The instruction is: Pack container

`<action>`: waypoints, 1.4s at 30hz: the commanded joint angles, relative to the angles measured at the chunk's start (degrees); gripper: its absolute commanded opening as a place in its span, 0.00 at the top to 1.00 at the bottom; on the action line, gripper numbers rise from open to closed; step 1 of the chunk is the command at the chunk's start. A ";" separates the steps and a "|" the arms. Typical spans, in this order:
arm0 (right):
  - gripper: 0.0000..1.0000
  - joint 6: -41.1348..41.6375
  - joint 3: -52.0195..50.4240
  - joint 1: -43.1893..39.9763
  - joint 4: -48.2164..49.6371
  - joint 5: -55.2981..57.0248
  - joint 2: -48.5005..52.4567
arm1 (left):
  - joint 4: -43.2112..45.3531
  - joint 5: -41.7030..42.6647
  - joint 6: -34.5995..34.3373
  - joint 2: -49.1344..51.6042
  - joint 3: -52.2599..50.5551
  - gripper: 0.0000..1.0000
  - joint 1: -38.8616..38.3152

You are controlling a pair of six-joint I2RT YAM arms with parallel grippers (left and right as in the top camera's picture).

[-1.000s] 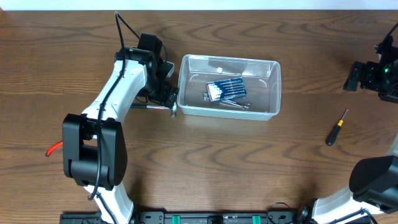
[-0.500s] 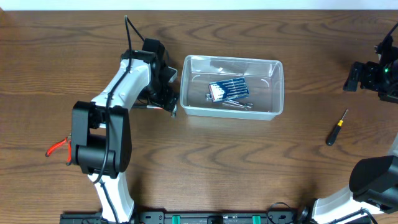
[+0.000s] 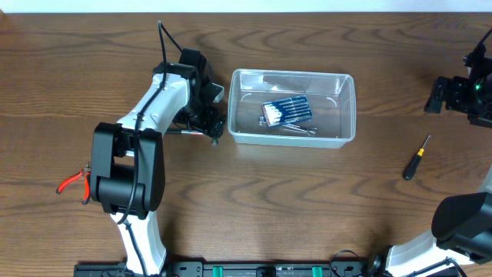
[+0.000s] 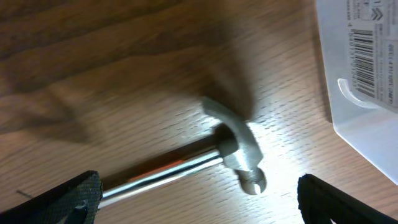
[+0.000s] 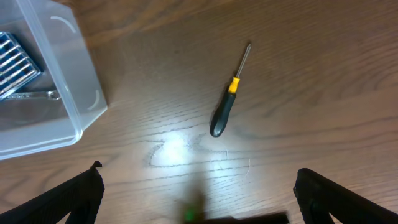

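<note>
The container (image 3: pixel 347 108) is seen just toward one o'clock of the table's (image 3: pixel 323 200) middle, upright. A blue screwdriver case (image 3: pixel 287 112) lies inside it, over a metal tool (image 3: pixel 298 130) too blurred to be named. At its nine o'clock a hammer (image 4: pixel 236 149) is largely hidden by the left arm in the overhead view. The left gripper (image 3: pixel 217 114) is spread wide above it, nothing clasped; contact with the shaft cannot be judged. Red-handled pliers (image 3: pixel 73 182) at eight o'clock are partly covered. At four o'clock lies a screwdriver (image 5: pixel 227 106) apart from the right gripper (image 5: pixel 202 202), which is spread wide and empty and cut off at the overhead frame's edge.
</note>
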 commanded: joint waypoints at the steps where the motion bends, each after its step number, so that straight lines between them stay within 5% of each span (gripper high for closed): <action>1: 0.01 -0.79 -0.26 0.57 -0.20 0.15 -0.04 | 0.22 1.22 0.94 0.44 -0.02 0.02 -0.61; 19: 0.01 -0.76 -0.26 0.57 -0.44 0.15 -0.04 | 0.07 0.85 1.01 5.68 -0.02 0.01 -0.48; 28: 0.01 -0.76 -0.26 0.57 -0.39 0.15 -0.04 | -1.22 -11.72 1.18 5.75 -0.02 0.01 -0.48; 42: 0.01 -0.76 -0.26 0.57 -0.44 0.11 -0.04 | -1.36 -11.72 0.72 5.77 -0.02 0.01 -0.59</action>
